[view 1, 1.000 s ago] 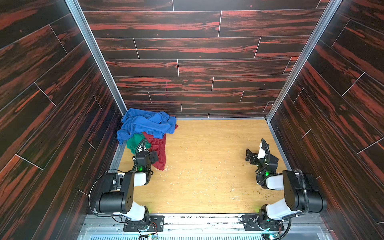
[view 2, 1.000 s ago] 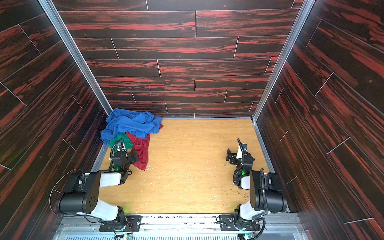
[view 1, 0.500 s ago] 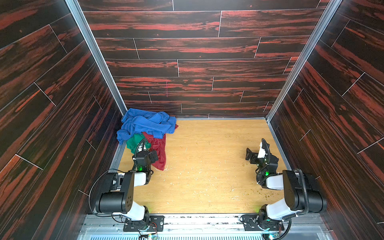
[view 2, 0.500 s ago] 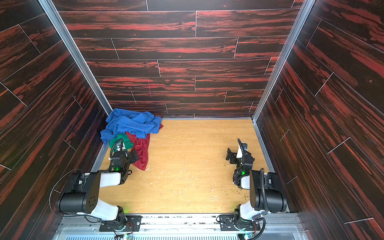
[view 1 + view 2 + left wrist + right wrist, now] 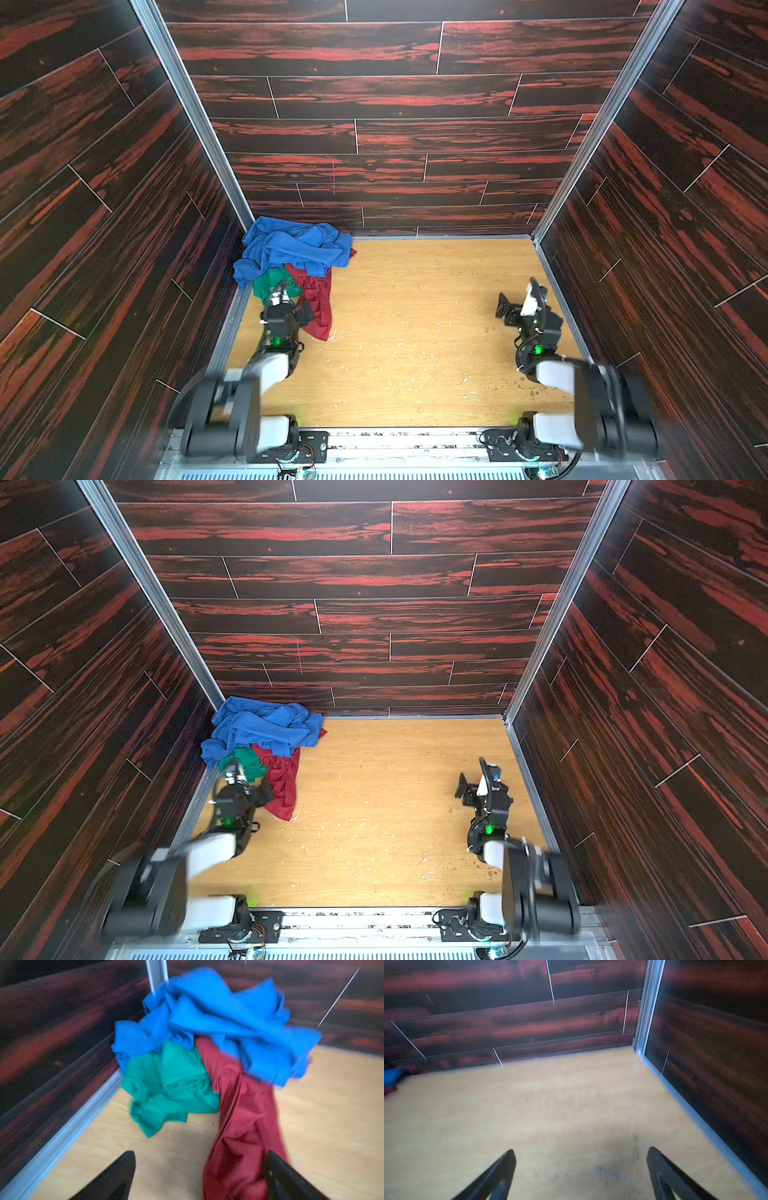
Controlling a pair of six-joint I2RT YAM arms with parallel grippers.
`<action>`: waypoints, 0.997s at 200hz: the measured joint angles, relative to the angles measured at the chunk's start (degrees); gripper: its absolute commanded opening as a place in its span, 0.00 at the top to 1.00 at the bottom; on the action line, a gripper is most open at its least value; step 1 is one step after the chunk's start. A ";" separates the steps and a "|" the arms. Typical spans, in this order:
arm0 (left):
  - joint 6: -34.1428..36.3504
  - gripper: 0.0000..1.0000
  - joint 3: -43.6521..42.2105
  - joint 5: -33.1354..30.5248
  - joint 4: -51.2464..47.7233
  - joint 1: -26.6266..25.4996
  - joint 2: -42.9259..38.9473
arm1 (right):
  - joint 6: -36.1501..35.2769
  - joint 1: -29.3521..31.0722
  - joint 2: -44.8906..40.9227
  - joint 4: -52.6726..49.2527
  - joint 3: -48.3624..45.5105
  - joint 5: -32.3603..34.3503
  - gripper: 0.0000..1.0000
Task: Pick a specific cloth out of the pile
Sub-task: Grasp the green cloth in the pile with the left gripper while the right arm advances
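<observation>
The pile [image 5: 291, 245] [image 5: 262, 725] lies in the far left corner, mostly a large royal-blue cloth [image 5: 218, 1016] over a dark red cloth [image 5: 318, 303] [image 5: 245, 1115]. The emerald-green cloth [image 5: 272, 282] [image 5: 245, 760] [image 5: 170, 1084] pokes out at the pile's near left edge, beside the wall. My left gripper [image 5: 293, 301] [image 5: 249, 781] [image 5: 199, 1153] is open just short of the green cloth, one finger over the red cloth's tail, holding nothing. My right gripper [image 5: 517, 299] [image 5: 473, 777] [image 5: 580, 1150] is open and empty above bare floor at the right.
Dark wood-patterned walls enclose the light wooden floor [image 5: 415, 332] on three sides, with metal rails along the base [image 5: 62, 1138] [image 5: 695, 1113]. The pile presses against the left wall and the back corner post [image 5: 199, 124].
Both arms show motion blur now and the left gripper has shifted slightly by the pile. The cloths lie as before.
</observation>
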 measured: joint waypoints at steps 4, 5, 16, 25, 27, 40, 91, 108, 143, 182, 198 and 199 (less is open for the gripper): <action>-0.66 0.05 0.98 -0.15 -2.71 -0.04 -2.40 | 0.17 0.48 -1.46 -1.66 1.25 -0.04 0.01; -0.81 0.06 1.16 -0.22 -3.15 -0.04 -2.86 | 0.20 0.63 -1.70 -1.99 1.55 -0.07 0.01; -2.78 0.08 4.28 -0.20 -9.86 -0.09 -8.66 | 0.79 2.67 -4.42 -6.73 6.23 -0.20 0.01; -4.20 0.11 6.88 -0.13 -14.82 -0.17 -12.11 | 1.25 4.98 -5.35 -10.73 11.08 -0.81 0.01; -4.66 0.12 7.54 0.00 -16.09 -0.17 -12.81 | 1.27 5.79 -5.38 -11.65 12.37 -0.83 0.01; -6.32 0.15 11.26 0.87 -23.21 -0.22 -15.32 | 1.40 10.62 -5.01 -17.38 19.61 -1.60 0.01; -11.72 0.25 28.04 8.07 -48.09 -0.26 -3.37 | 1.40 34.32 2.21 -27.91 35.04 -9.35 0.01; -13.68 0.26 35.80 8.74 -55.71 -0.28 5.07 | 1.62 40.33 5.88 -27.26 33.38 -11.67 0.01; -15.39 0.26 46.66 6.45 -63.30 0.33 16.11 | -1.92 53.18 12.90 -28.68 30.14 -9.27 0.01; -17.68 0.32 57.29 4.50 -65.44 5.88 26.80 | -1.77 55.56 15.28 -29.77 32.50 -10.29 0.01; -18.43 0.34 59.43 4.26 -65.55 7.91 30.93 | -1.81 55.23 16.24 -28.22 33.46 -10.73 0.01; -18.49 0.34 59.49 4.24 -65.55 7.98 31.12 | -1.84 55.23 16.31 -28.09 33.44 -10.75 0.01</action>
